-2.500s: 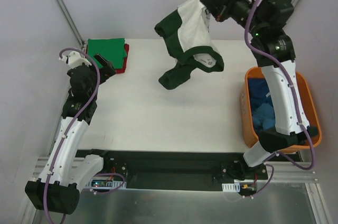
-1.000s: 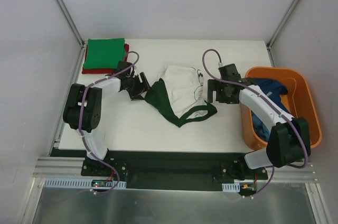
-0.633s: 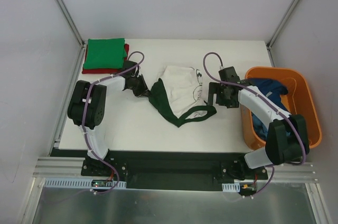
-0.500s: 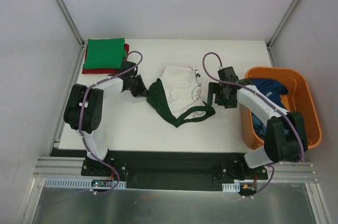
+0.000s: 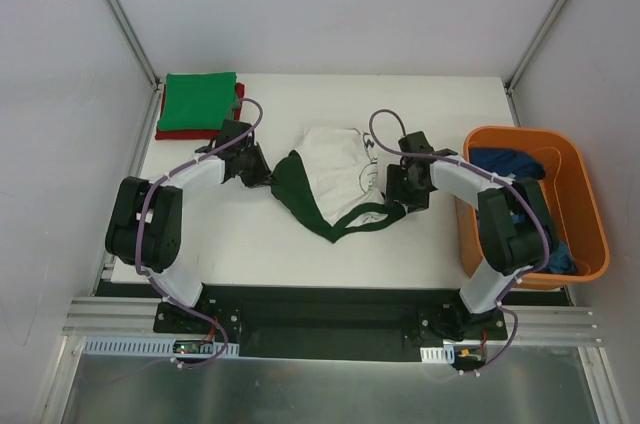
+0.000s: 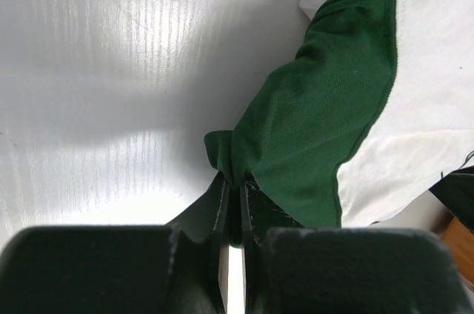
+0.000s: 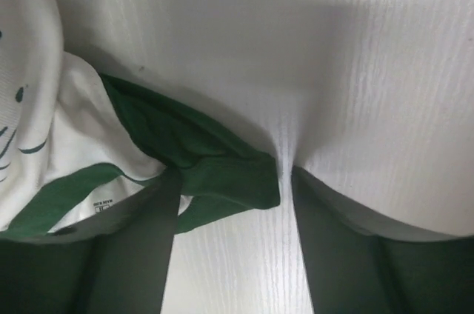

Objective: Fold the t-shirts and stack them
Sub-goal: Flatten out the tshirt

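Slippage looked the main hazard. The left tool point(image 6: 233, 188) was clamped shut on only a small tuck of the dark green sleeve point(image 6: 318, 129) of the white cotton t-shirt with dark green trim point(image 5: 335, 166). The shirt lay crumpled in the middle of the white desk point(image 5: 300, 244) in the overhead view. With so little cloth between the jaws, a pull to spread the shirt could have drawn the sleeve free.

The right tool point(image 7: 233, 178) sat low on the desk with its jaws apart and a dark green fold of trim point(image 7: 215, 155) lying between its fingers; it gripped nothing. Had it closed there, it might have caught a single edge or several bunched layers, and the shirt would have opened out twisted rather than flat.

The folded bright green t-shirt point(image 5: 200, 101) lay on a red t-shirt point(image 5: 241, 96) at the upper left, near the left arm, so a wide sweep could have disturbed them. The orange plastic tub point(image 5: 590, 214) with blue t-shirts point(image 5: 505, 159) stood at the right.
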You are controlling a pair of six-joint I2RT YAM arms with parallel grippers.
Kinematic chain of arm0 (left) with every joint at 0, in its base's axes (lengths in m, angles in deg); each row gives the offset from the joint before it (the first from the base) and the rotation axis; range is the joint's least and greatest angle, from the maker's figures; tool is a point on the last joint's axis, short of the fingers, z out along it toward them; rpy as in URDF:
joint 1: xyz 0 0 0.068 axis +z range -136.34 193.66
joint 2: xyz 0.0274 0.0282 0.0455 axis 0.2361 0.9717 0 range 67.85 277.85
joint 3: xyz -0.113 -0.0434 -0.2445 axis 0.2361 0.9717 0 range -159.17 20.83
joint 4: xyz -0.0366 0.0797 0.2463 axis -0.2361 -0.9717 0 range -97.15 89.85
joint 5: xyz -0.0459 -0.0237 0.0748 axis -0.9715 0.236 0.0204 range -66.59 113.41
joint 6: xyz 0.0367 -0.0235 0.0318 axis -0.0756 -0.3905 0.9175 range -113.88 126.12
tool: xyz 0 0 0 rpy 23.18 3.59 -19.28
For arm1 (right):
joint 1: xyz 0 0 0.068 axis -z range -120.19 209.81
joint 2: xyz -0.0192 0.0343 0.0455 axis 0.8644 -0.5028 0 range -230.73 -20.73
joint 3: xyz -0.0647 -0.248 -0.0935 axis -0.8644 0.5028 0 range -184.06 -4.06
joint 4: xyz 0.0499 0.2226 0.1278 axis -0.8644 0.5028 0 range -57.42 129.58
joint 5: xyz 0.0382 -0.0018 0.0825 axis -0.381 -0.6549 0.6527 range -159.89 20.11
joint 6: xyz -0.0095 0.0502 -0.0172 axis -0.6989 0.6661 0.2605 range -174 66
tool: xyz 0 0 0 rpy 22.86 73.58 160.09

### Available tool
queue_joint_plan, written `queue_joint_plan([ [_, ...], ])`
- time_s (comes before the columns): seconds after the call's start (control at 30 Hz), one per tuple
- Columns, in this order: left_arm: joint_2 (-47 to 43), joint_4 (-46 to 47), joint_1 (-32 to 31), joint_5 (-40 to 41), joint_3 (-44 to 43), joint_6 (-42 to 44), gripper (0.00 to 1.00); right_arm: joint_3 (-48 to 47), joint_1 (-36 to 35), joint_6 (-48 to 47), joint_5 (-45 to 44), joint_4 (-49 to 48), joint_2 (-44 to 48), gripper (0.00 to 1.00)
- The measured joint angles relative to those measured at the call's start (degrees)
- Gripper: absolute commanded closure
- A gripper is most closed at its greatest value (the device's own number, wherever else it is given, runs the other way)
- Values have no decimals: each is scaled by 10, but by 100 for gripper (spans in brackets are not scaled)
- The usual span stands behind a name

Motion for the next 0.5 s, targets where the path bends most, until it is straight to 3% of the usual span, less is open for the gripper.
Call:
queue_joint_plan([
  [0.03, -1, -1, 0, 1, 1, 0, 100, 0, -3, 1, 0, -1, -1, 64],
  [0.1, -6, -3, 0, 3, 3, 0, 100, 0, -9, 6, 4, -6, -3, 83],
  [0.13, -10, -3, 0, 5, 3, 0, 100, 0, -14, 10, 12, -10, -6, 99],
  [0.33, -59, -10, 0, 26, 4, 1, 100, 2, -35, 26, 30, -16, 17, 99],
  [0.5, -156, -26, -1, 49, -8, 15, 100, -21, -36, 7, 11, -1, 169, 99],
])
